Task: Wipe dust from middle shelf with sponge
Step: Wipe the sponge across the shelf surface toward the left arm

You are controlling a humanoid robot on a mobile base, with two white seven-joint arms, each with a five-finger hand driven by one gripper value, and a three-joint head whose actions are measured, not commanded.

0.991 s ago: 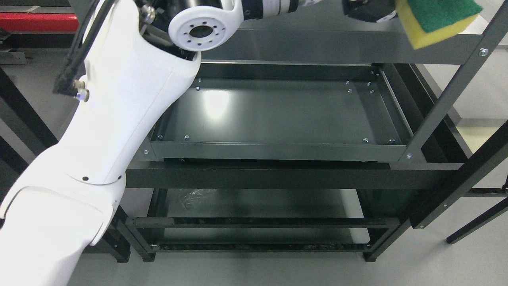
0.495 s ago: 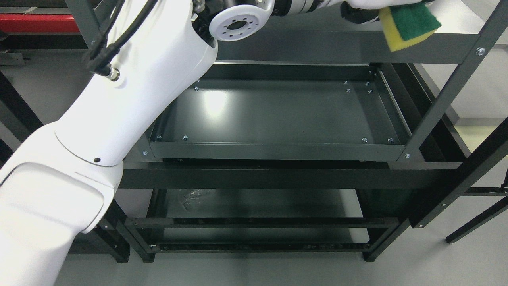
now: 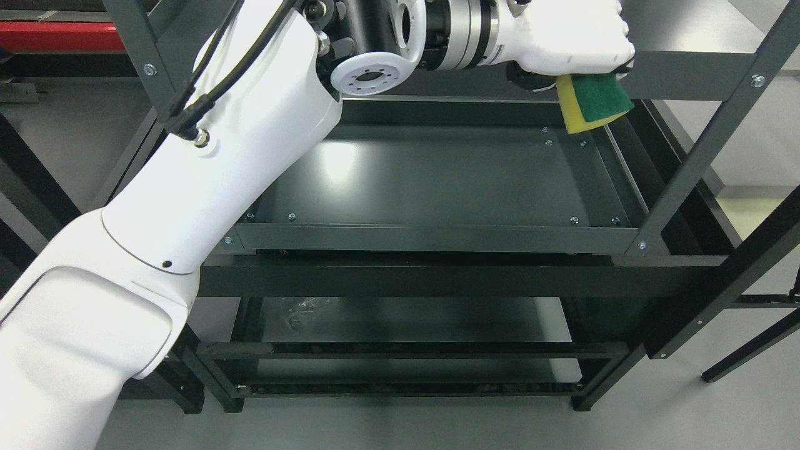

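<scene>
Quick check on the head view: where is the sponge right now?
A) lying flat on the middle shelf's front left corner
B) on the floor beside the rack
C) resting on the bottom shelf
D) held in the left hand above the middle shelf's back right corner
D: the left hand grips the sponge from above, and it hangs over the back right corner of the middle shelf, green side facing the camera.

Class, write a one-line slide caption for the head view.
Left hand holds yellow-and-green sponge above dark metal middle shelf's far right corner.
</scene>
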